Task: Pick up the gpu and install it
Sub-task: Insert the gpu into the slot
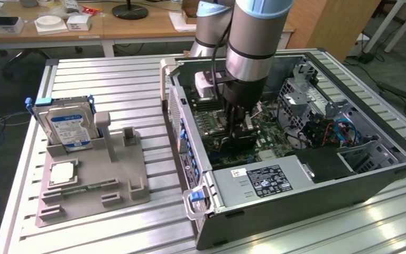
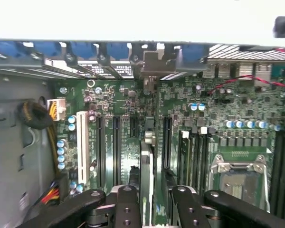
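Inside the computer case (image 1: pixel 316 180), the arm (image 1: pixel 249 47) hides part of the motherboard (image 1: pixel 270 138) beneath. Wrist view: the gpu (image 2: pixel 146 180), seen edge-on between the fingers (image 2: pixel 126 209), runs off the picture's edge; seating in its slot cannot be told. The CPU socket (image 2: pixel 240 178) beside it is visible.

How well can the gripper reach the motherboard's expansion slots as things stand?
Probably yes: the case lies open, and the gripper, open around the gpu, hangs inside it close above the slots.
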You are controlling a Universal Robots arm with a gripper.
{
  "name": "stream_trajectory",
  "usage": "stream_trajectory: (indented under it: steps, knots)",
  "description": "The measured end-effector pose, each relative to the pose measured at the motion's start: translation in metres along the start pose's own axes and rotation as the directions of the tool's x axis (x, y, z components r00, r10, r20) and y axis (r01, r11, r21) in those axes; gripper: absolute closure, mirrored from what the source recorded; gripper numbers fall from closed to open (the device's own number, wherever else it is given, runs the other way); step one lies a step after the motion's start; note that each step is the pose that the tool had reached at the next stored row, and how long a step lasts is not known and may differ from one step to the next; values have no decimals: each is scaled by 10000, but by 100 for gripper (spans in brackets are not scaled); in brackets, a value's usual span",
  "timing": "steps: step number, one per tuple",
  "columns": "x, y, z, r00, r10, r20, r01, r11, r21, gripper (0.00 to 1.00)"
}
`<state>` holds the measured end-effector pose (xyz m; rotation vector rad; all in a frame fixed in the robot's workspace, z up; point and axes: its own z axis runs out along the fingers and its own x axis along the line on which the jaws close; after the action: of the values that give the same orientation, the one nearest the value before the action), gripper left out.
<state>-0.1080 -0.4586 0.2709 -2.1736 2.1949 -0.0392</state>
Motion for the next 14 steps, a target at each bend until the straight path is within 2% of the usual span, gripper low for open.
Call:
stream_trajectory:
  steps: [2, 4, 5, 6, 8, 9, 14]
  knots:
    - [-1, -1, -45, 10000, 1, 0, -1, 10000, 27, 67]
    - [-1, -1, -44, 10000, -4, 2, 4, 10000, 29, 69]
    - [-1, -2, -44, 10000, -5, 1, 5, 10000, 29, 75]
    - [-1, -2, -44, 10000, -5, 2, 5, 10000, 29, 75]
    - [-1, -2, -45, 10000, -7, 0, 7, 10000, 28, 87]
    - [-1, -2, -45, 10000, -7, 0, 7, 10000, 29, 90]
    - [-1, -2, -45, 10000, -8, 0, 8, 10000, 28, 90]
